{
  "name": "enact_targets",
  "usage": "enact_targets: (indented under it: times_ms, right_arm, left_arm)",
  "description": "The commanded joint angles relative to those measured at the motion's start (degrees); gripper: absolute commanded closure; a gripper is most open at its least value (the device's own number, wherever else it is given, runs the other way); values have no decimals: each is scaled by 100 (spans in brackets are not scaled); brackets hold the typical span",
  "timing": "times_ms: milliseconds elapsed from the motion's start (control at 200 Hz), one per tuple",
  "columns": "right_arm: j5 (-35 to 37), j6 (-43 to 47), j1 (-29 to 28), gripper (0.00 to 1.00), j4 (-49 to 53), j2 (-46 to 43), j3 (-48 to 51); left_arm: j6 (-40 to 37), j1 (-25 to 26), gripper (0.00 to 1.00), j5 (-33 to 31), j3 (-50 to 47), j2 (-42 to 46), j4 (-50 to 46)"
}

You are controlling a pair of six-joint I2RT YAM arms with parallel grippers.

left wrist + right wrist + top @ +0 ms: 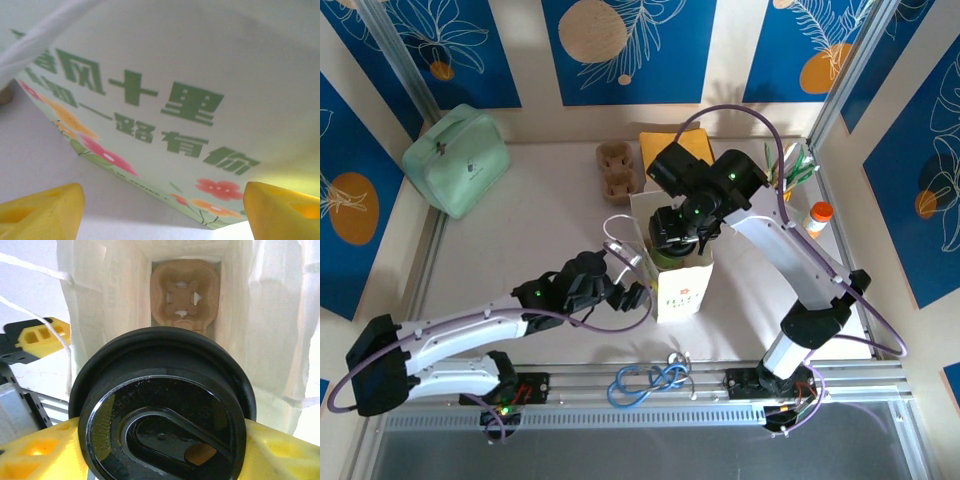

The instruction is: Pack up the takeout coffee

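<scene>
Left arm (450, 335) low, reaching right, left jaws spread wide. Right arm (775, 245) arched high, wrist pointing down, right jaws clamped on cup (162, 405).

The pale bench (520, 250) carries a mint-green zipped case (457, 160) in its far left corner. A brown pulp cup tray (617, 170) lies at the middle of the far edge, with a flat yellow piece (672, 143) just beside it. A white paper bag (682, 290) printed with flowers stands upright near the centre. By the right edge lies a small orange-capped bottle (817, 218), and a green-and-white bundle (798, 165) sits in the far right corner. A coiled blue cable (645, 380) rests on the near-edge rail.
</scene>
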State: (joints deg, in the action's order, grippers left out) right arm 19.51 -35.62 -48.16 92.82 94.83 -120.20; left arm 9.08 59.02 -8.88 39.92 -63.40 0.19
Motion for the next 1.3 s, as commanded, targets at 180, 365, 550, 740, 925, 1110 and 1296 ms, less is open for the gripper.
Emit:
enact_targets:
  times_ms: [180,365,550,740,925,1110,1296]
  right_arm:
    - [59,71,-37,36,448,185,331]
    - [53,151,52,36,317,288,589]
    - [31,201,175,36,176,368,721]
    - [-100,238,228,36,-64,425,945]
    - [-201,248,290,36,-309,441,1189]
    - [-228,248,314,36,-488,492,1330]
    - [-318,257,351,36,-632,494,1466]
  left_arm:
    - [-466,48,14,-218,-283,694,-367]
    - [-541,39,13,-149,-306,860,-505]
    - [-556,39,13,-113,-315,849,-449]
    - [-609,39,13,-149,-293,822,-498]
    - [-636,44,13,-175,-298,792,-513]
    - [-646,35,13,-189,-289,792,-528]
    - [-662,31,13,-201,-283,797,-567]
